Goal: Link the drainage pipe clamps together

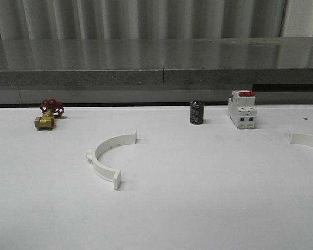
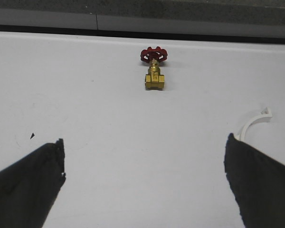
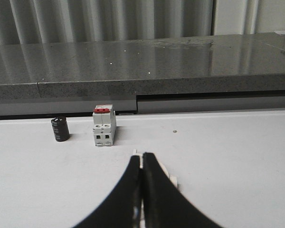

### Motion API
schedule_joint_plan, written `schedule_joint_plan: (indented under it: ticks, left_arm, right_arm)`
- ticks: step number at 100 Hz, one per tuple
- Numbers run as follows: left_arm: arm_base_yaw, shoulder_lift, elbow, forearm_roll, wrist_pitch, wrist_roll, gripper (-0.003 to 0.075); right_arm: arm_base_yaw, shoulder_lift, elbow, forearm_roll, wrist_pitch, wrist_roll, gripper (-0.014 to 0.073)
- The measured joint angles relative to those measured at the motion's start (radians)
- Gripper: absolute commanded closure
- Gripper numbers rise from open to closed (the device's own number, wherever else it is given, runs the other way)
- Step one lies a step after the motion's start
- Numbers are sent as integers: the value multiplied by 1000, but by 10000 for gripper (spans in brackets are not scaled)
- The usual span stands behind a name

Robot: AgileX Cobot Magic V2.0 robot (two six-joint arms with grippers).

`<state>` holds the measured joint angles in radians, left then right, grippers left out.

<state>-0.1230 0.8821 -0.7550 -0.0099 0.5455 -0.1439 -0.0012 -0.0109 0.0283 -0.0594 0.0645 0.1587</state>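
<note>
Right hand (image 3: 141, 164) is above a white clamp (image 3: 167, 175) with closed, empty fingers.

The left gripper (image 2: 142, 190) has two wide black fingers (image 2: 26, 183). They are flat and dull, with slanted edges and blunt tips. The right gripper (image 3: 142, 164) has two smooth black fingers (image 3: 156, 194) that curve and get thin at the tips.
</note>
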Motion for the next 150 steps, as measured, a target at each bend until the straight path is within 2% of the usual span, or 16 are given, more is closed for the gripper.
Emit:
schedule_joint_plan:
  ticks: [32,41,51,70,80,118,134,150]
  left_arm:
    - [0,-312,225,0,-18,2,62]
    - [0,-383,272,0,-18,2,108]
    - [0,-452,311,0,-18,2,229]
    - [0,-521,330,10,-18,2,582]
    - [0,-529,330,10,-18,2,743]
    - [0,-529,330,15,-18,2,740]
    - [0,-529,330,15,-18,2,740]
    - [0,-529,330,15,-18,2,740]
  right_arm:
    - [0,0,0,0,0,0,662]
    - [0,0,0,0,0,0,662]
    - [0,0,0,0,0,0,662]
    - [0,0,0,0,0,0,662]
    - [0,0,0,0,0,0,662]
    - [0,0,-16,0,32,4,662]
    - [0,18,-122,0,125,21,662]
    - [0,163,-269,0,248,33,662]
